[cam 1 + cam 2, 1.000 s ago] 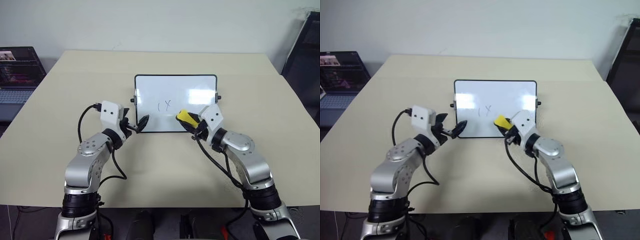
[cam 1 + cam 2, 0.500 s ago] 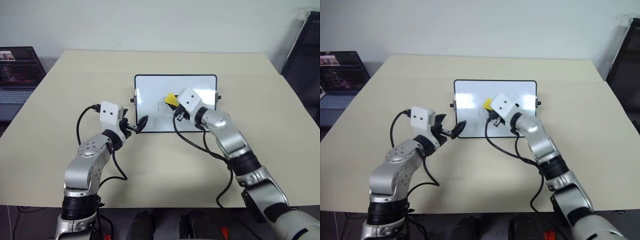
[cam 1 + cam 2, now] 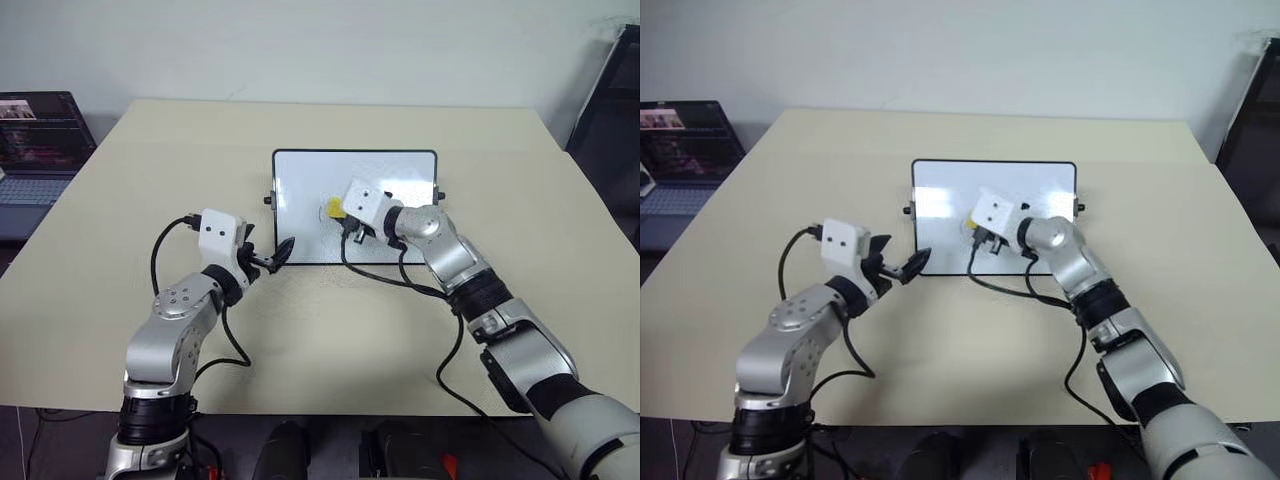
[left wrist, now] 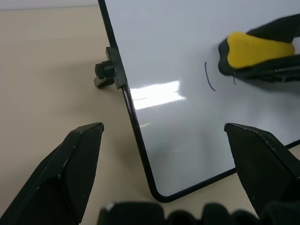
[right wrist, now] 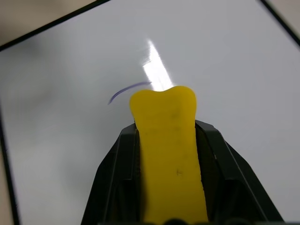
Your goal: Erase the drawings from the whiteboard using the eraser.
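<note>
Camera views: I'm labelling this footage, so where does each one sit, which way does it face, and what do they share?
Head stereo pair: on the head, looking forward and down at the table, both arms and the whiteboard.
Left wrist: along the open left claw at the whiteboard's corner.
Right wrist: along the right claw, shut on the eraser over the whiteboard.
Shared: both wrist views show the eraser beside a remaining stroke.

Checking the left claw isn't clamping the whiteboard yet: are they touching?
Apart. In the left wrist view both fingers of the left claw stand clear of the whiteboard corner.
</note>
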Available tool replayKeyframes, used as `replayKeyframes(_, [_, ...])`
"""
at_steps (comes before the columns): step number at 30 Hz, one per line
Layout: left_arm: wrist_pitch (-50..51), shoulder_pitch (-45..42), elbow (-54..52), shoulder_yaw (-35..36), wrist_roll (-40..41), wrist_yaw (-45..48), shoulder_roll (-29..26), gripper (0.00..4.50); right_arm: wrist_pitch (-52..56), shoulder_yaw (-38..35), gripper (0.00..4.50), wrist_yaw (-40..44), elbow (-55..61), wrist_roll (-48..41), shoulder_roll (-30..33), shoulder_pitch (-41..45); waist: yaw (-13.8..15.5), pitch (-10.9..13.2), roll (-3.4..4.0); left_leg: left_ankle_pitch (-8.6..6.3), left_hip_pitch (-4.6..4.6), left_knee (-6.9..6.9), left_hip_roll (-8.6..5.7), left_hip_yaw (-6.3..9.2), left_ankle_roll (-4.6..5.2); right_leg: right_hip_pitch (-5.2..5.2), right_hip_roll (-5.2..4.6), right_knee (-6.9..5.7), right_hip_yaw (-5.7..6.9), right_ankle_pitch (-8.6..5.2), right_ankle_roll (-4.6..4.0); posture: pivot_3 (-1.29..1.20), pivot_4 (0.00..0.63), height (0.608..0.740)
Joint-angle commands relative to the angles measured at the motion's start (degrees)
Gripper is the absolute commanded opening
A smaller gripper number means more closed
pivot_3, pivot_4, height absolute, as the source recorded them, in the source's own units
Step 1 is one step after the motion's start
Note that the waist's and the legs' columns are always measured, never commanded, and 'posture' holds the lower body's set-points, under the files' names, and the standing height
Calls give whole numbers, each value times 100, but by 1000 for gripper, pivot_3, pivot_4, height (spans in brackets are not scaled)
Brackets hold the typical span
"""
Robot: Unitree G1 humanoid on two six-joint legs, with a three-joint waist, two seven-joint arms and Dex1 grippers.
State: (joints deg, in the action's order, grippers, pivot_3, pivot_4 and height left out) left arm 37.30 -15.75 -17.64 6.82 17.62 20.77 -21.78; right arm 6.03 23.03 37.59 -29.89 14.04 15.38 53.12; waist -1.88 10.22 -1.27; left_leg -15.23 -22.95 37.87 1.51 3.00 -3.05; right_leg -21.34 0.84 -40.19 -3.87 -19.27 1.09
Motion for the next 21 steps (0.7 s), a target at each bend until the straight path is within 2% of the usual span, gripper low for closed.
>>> replayKeyframes(1, [-142,-29,-166,-42,-17,47,-50,4500,-121,163,1226,107,84,278,157,-94,-2,0,0,0,2,2,0,-1,0,0,0,-4,-1,0,0,0,150,740])
replayKeyframes(5, [-112,-54,-173,-77,-6,36,-44,4500,-425,143,1223,-211,7,538,235,37,-3,0,0,1,6,4,0,0,0,0,0,-17,0,0,0,0,150,740])
replayKeyframes(12, [-37,-75,-219,-149,14,-9,-13,4500,-328,-238,1220,-839,-353,426,54,368,-1,0,-1,1,7,10,-2,-1,-1,-3,0,-31,-2,0,0,0,150,740])
replayKeyframes(15, [-34,-85,-215,-165,23,-8,-11,4500,-230,-270,1218,-753,-409,400,31,353,-3,0,0,1,7,8,-1,-1,-1,-4,1,-30,-2,0,0,0,150,740])
replayKeyframes(21, [-8,-120,-214,-189,36,-18,0,4500,166,-89,1217,202,9,263,190,56,-3,0,0,1,9,9,-1,-1,0,-2,0,-32,-3,0,0,0,150,740])
